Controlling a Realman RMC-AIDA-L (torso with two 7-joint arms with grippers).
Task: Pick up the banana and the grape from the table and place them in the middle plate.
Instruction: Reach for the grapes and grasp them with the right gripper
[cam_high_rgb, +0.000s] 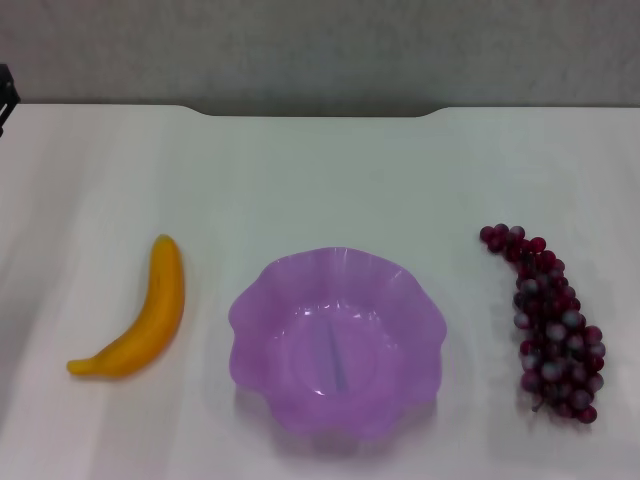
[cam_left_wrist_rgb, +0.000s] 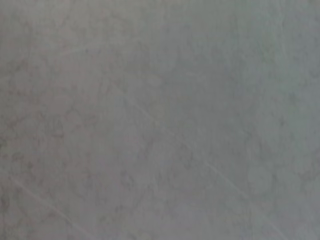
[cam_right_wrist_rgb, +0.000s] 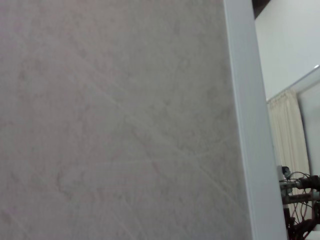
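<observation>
The middle plate (cam_high_rgb: 336, 340) sits nearest on the table (cam_high_rgb: 320, 170), nothing in it. The banana (cam_high_rgb: 140, 315) lies to its left, the grape (cam_high_rgb: 550, 320) to its right, both apart from it. Only part of the left gripper is visible; claw state cannot be told.

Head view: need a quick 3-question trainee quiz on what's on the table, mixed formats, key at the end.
1. True or false: the banana already lies inside the middle plate.
2. Multiple choice: on which side of the plate does the grape bunch lie? A) the robot's left B) the robot's right C) behind it, at the far edge.
3. Fill in: the plate itself holds ____ fruit.

Key: 1 false, the banana rests on the table to the plate's left, apart from it. 2 B. 3 no. Only part of the left gripper shows, in the head view.
</observation>
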